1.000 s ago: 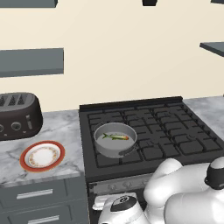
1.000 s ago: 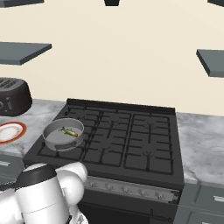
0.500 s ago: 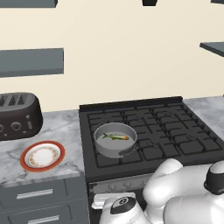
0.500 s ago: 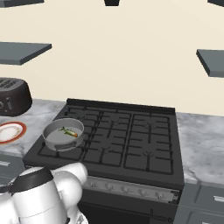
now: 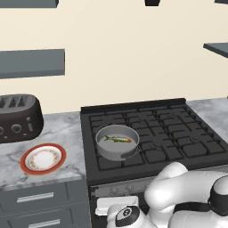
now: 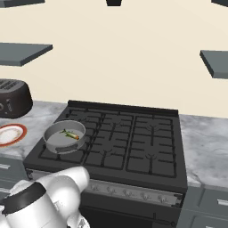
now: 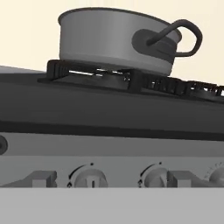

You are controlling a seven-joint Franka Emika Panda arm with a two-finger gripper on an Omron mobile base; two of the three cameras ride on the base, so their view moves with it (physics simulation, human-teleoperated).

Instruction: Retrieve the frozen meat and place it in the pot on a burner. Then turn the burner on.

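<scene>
The frozen meat, a small greenish-yellow fish point(image 5: 118, 139) with an orange head, lies inside the grey pot point(image 5: 116, 151) on the front-left burner point(image 5: 102, 162) of the black cooktop. From the other side the fish point(image 6: 70, 134) shows in the pot point(image 6: 62, 144) too. In the hand view the pot point(image 7: 109, 37) with its dark handle stands on the grate point(image 7: 87, 74), seen from low in front. My gripper point(image 7: 111, 178) is open, level with the stove's knob row. One knob point(image 7: 89, 178) sits between its fingertips point(image 7: 41, 179), a second knob point(image 7: 151, 176) beside it.
A white plate with a red-orange rim point(image 5: 43, 159) lies on the marble counter left of the stove, and a dark toaster point(image 5: 18, 118) stands behind it. Grey drawers point(image 5: 40, 198) run under the counter. My white arm point(image 5: 187, 200) fills the space before the stove front.
My arm has sunk a little lower in front of the stove. The pot and fish have not moved.
</scene>
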